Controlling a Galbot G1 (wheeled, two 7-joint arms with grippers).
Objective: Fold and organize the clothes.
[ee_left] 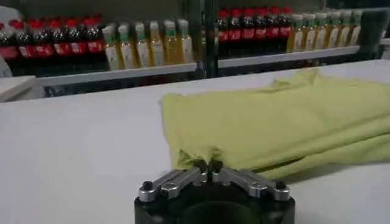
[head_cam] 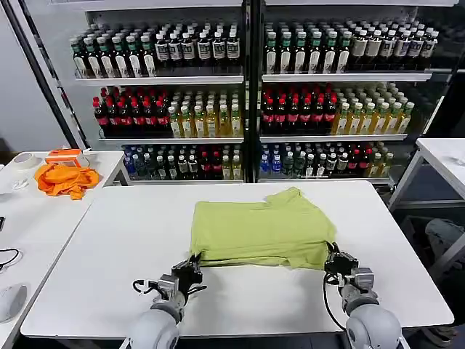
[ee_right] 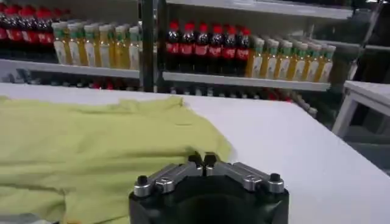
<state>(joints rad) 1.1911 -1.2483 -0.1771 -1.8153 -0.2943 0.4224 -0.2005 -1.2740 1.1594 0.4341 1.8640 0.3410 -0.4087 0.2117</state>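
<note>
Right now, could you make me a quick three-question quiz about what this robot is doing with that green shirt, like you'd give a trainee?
1. True or false: the T-shirt lies partly folded on the white table.
2. Multiple choice: where is the left gripper? A) at the shirt's near left corner, B) above the orange cloth, C) raised toward the bottle shelves.
3. Fill in: the right gripper is at the shirt's near ____ corner.

Key: 1 true; 2 A, with its fingers closed together on the shirt's edge; 3 right.
</note>
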